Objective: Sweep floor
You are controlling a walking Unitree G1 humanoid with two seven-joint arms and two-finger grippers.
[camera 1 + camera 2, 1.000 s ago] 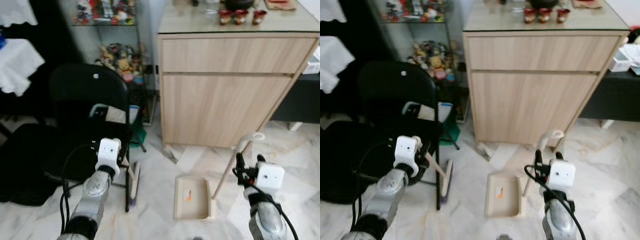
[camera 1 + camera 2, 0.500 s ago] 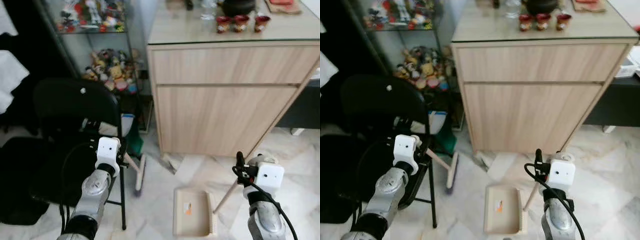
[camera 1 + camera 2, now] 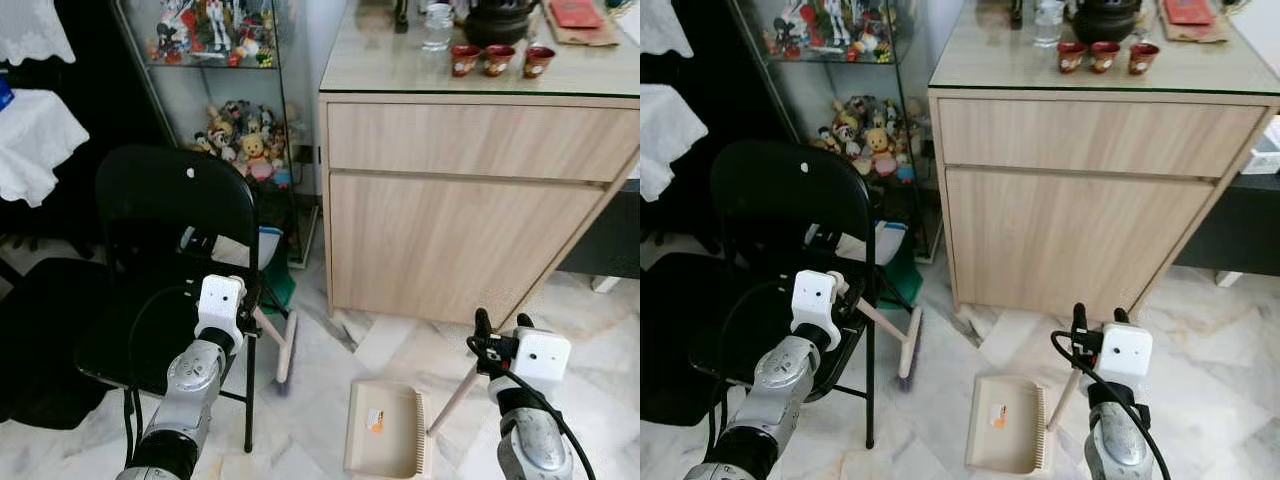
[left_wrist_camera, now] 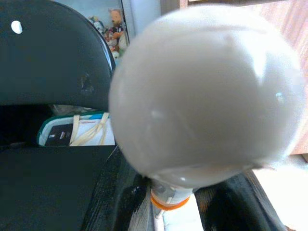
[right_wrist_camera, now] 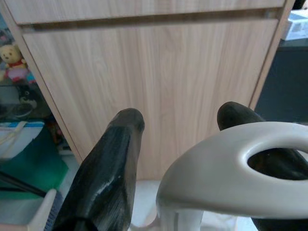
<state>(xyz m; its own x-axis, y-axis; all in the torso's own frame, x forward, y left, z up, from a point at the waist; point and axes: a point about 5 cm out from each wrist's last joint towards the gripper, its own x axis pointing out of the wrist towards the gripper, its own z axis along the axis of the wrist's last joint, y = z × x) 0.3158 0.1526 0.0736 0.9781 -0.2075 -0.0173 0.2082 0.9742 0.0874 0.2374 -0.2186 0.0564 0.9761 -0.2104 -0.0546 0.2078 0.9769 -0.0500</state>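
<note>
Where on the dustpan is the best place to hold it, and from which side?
Grip the dustpan by the looped top of its long handle, coming level from the robot's side. The handle slants up from the pan's right edge; the right hand already holds it there.

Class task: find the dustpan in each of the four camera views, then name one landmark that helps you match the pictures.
Left eye view: dustpan on the floor, bottom centre.
Right eye view: bottom centre, right of the chair.
Left wrist view: not in it.
Right wrist view: its looped handle between the fingers.
Shared landmark: wooden cabinet.

Silver arms; white wrists; black cables
</note>
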